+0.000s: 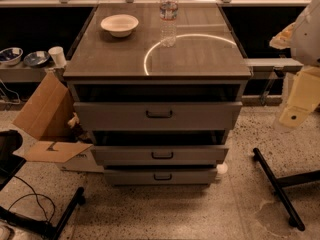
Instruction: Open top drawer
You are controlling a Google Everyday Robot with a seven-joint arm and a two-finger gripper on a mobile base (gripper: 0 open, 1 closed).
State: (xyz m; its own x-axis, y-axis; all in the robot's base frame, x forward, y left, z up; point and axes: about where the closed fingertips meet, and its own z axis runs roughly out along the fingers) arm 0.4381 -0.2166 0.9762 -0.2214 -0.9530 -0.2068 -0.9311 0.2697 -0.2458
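The top drawer [200, 116] is the tallest and widest grey front on the cabinet, with a small dark bracket handle [159, 114] at its centre. It stands pulled out a little, with a dark gap between its front and the cabinet top. Two shallower grey drawers, the middle [200, 154] and the bottom [190, 176], sit below it, each stepped further back. My gripper [298, 115], a cream-coloured part on the white arm [309, 31], hangs at the right edge of the view. It is well to the right of the drawer, well above its height, and touches nothing.
A white bowl [119, 24] and a water bottle [168, 15] stand on the cabinet top [200, 54]. An open cardboard box [46, 115] lies left of the cabinet. A low shelf holds bowls [11, 55] and a cup [57, 56]. A black stand leg [277, 188] lies on the floor at the right.
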